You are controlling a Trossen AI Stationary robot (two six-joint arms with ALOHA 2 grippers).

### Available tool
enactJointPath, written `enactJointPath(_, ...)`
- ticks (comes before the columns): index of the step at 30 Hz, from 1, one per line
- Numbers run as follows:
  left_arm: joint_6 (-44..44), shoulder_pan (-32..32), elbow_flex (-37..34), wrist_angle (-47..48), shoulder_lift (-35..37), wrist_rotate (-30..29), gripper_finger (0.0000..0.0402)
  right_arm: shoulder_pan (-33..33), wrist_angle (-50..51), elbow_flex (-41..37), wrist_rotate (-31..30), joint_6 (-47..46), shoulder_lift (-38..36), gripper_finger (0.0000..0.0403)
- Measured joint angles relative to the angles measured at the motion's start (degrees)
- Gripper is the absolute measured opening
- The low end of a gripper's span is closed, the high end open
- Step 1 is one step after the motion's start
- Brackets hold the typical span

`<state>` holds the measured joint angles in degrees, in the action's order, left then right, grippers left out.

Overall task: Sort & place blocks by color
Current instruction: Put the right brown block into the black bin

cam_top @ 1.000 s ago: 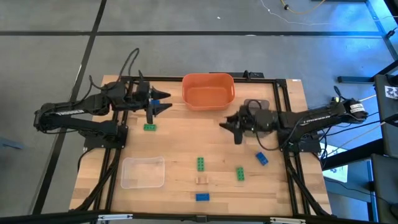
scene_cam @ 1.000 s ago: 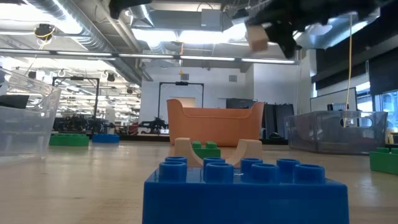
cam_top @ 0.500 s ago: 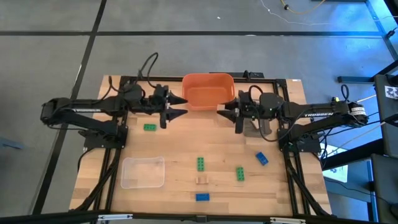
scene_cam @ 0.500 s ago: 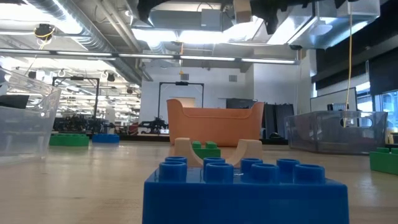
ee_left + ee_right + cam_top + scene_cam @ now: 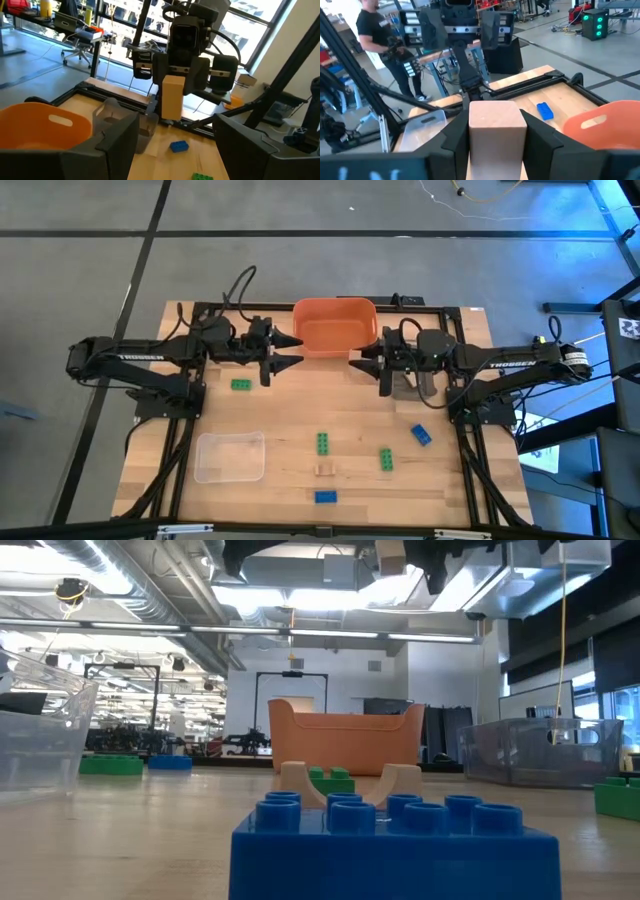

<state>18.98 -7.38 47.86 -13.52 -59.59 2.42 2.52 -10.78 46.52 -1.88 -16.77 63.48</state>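
Note:
My right gripper (image 5: 362, 361) is shut on a tan block (image 5: 172, 97), high above the table beside the orange bowl (image 5: 335, 325). My left gripper (image 5: 290, 350) is open and empty on the bowl's other side, facing the right one. On the table lie green blocks (image 5: 241, 385) (image 5: 325, 443) (image 5: 385, 459), blue blocks (image 5: 421, 435) (image 5: 325, 497) and a tan arch piece (image 5: 324, 470). In the low view, a blue block (image 5: 395, 845) fills the foreground and the tan block (image 5: 390, 555) is at the top edge. My right gripper pinches the tan block between its two fingers (image 5: 457, 132), one on each of two opposite side faces (image 5: 492, 125). It reaches in from the table's right. The block is lifted clear of the table and stands upright, its lower part (image 5: 171, 110) below the fingers.
A grey tray (image 5: 415, 375) sits under the right arm. A clear tray (image 5: 230, 455) lies near the left front. Another blue block (image 5: 544, 111) lies under the left arm. Black frame rails run along the table edges. A person (image 5: 375, 30) stands beyond the table.
My right gripper has carried the tan block up and toward the far edge, beside the orange bowl. My left gripper has moved toward the table's right, closer to the bowl. The left gripper has kept still for the last half second.

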Motion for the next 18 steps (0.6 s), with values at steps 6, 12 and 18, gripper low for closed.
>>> enactJointPath(6, 0.37, 0.00, 0.00, -0.02, 0.00, -0.52, 0.0244, 2.24, 27.74, 7.08, -11.95, -1.01, 0.29, 0.0130)
enactJointPath(12, 0.42, 0.01, 0.00, 0.09, 0.00, -1.81, 0.0244, 12.59, 61.17, 10.93, -19.91, -8.12, 1.10, 0.0130)
enactJointPath(18, 0.37, 0.02, 0.00, 0.11, 0.00, -3.48, 0.0244, 19.99, 65.51, 0.41, -16.42, -13.41, 1.14, 0.0130)
